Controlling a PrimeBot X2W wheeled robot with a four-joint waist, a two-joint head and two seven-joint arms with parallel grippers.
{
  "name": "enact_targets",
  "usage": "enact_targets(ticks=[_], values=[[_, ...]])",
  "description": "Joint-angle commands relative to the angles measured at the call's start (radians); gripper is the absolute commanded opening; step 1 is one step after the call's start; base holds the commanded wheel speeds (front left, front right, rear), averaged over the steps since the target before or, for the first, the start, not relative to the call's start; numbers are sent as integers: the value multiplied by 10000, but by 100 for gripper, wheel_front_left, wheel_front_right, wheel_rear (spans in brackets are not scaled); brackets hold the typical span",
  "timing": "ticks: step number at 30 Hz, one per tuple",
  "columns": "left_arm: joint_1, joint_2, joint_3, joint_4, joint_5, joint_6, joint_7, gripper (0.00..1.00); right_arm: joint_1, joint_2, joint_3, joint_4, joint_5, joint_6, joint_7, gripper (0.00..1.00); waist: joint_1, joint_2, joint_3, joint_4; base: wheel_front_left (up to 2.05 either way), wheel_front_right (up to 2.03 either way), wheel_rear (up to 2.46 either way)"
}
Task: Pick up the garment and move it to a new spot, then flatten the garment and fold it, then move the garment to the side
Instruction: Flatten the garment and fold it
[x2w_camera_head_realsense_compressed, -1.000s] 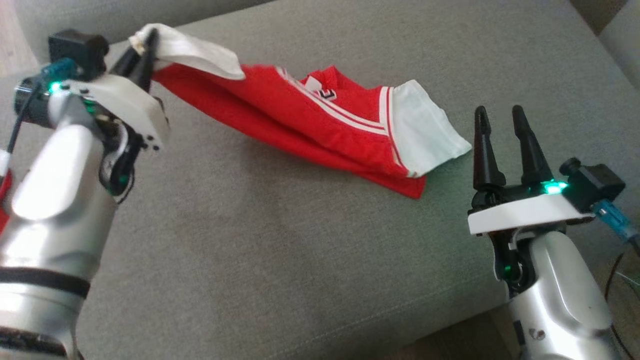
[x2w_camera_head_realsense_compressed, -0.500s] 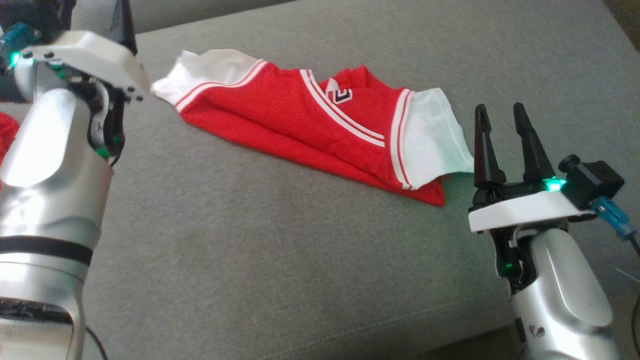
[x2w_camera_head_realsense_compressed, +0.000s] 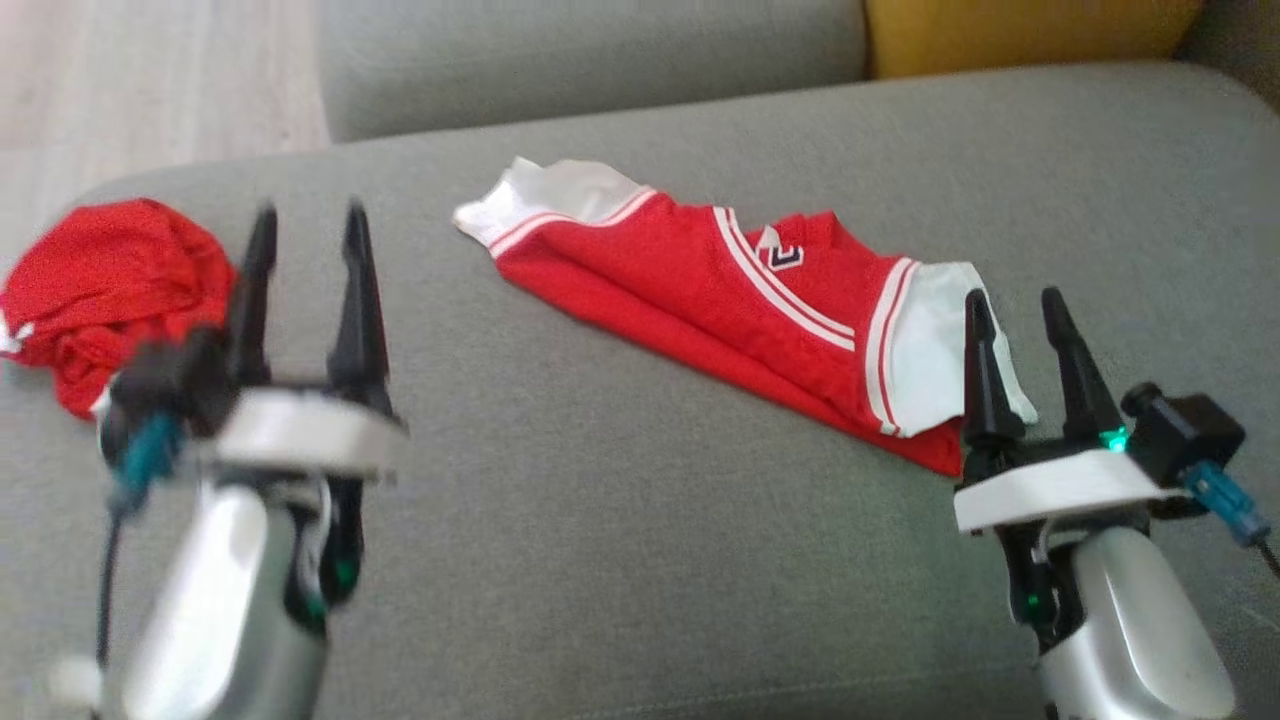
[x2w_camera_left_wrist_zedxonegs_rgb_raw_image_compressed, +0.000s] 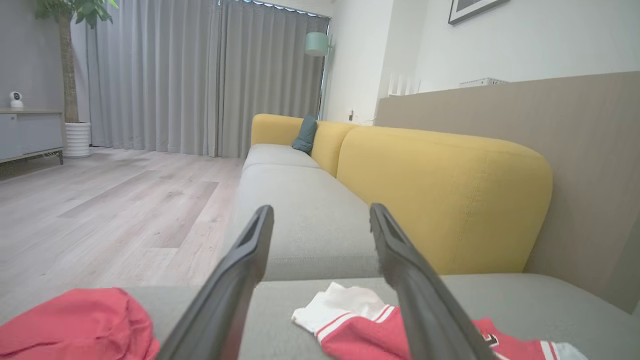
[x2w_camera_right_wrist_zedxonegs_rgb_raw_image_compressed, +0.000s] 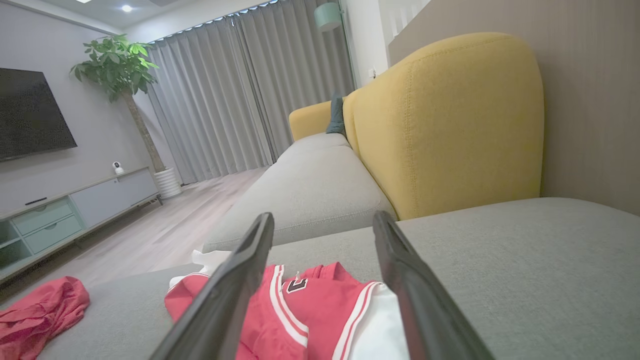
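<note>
1. Two pincers of mine hang over the grey seat cushion (x2w_camera_head_realsense_compressed: 600, 540), each with its fingers spread and nothing between them.
2. My left gripper (x2w_camera_head_realsense_compressed: 309, 212) is above the cushion's left part, fingers pointing toward its far edge. It looks blurred in the head view.
3. My right gripper (x2w_camera_head_realsense_compressed: 1012, 296) is above the cushion's right part.
4. The garment (x2w_camera_head_realsense_compressed: 740, 320), a red jersey with white sleeves and white stripes, lies folded into a long band across the cushion's middle. It slants from the far centre down toward the right.
5. Its white sleeve end lies just behind my right fingertips. I cannot tell whether they touch it.
6. A crumpled red cloth (x2w_camera_head_realsense_compressed: 110, 290) sits at the cushion's far left, well apart from the garment.
7. A yellow backrest (x2w_camera_head_realsense_compressed: 1000, 35) rises behind the cushion's far right edge.
</note>
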Motion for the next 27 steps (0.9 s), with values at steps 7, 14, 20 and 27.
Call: enact_targets(ticks=[7, 14, 20, 27], values=[[2265, -279, 469, -1801, 1135, 313, -52, 100, 522, -14, 77, -491, -121, -7, -58, 100, 0, 0, -622, 466, 0, 0, 0], [3330, -952, 992, -2445, 1706, 344, -52, 100, 997, -14, 26, -598, -105, -7, 13, 100, 0, 0, -655, 509, 0, 0, 0], [3319, -1119, 1192, -2385, 2025, -36, -52, 100, 913, -14, -326, -358, -221, -7, 213, 100, 0, 0, -487, 505, 0, 0, 0], [3083, -1282, 1129, -2135, 2168, -319, -53, 100, 5, -14, -2143, 1358, -38, -7, 575, 100, 0, 0, 277, 689, 0, 0, 0]])
